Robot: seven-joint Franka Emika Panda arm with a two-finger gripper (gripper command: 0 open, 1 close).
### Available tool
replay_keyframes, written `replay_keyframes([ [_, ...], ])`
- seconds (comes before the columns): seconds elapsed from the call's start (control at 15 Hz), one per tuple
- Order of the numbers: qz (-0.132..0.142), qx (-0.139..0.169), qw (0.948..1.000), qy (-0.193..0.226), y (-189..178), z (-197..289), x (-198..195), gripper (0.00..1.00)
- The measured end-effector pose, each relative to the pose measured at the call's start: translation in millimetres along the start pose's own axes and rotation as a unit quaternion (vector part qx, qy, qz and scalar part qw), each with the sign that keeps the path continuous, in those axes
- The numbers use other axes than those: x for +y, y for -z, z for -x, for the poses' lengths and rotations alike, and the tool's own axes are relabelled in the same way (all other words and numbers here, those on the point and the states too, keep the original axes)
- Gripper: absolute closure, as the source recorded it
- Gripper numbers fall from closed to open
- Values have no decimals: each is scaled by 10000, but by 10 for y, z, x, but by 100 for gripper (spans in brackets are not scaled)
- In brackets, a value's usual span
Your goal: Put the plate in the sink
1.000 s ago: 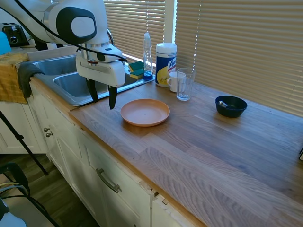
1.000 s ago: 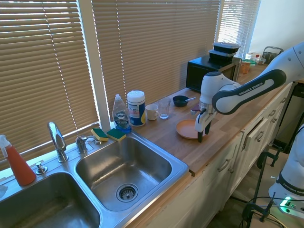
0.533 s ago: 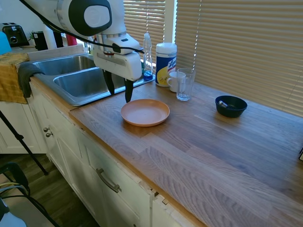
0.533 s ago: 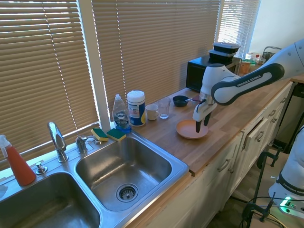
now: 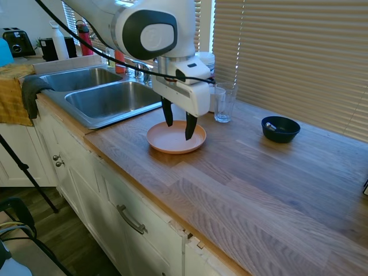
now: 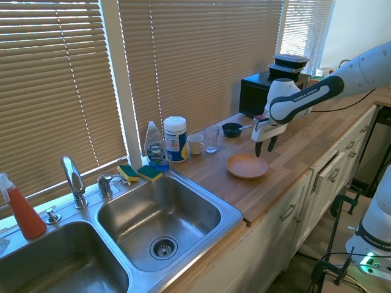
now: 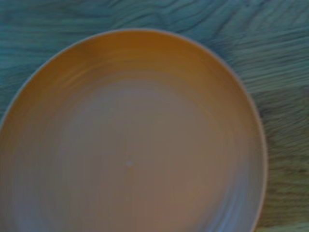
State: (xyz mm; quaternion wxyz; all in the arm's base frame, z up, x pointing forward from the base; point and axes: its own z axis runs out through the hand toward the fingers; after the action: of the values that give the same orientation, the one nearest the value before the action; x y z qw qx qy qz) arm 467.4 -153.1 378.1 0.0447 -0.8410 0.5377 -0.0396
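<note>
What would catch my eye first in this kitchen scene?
Probably the big white robot arm, its open gripper hanging with dark fingers just above a peach-orange plate on the wooden counter. Next, the shiny steel sink beside it, with nothing in the basin nearest the plate.

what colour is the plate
Peach-orange, plain; the plate shows best in the wrist view.

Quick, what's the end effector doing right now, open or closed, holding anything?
End effector: open, holding nothing, fingers spread above the plate, which lies flat on the counter.
</note>
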Motion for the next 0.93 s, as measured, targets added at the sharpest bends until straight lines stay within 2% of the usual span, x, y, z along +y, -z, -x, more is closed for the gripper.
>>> replay_keyframes([
  [0.2,-87,-222,9997,-54,-258,-196,34,0],
  [0.47,-424,-593,9973,109,-490,-407,75,0],
  [0.8,-622,-691,9953,276,-530,-485,6,0],
  [0.87,-631,-708,9950,317,-509,-471,-38,100],
  [0.93,-642,-721,9947,365,-486,-452,-87,100],
])
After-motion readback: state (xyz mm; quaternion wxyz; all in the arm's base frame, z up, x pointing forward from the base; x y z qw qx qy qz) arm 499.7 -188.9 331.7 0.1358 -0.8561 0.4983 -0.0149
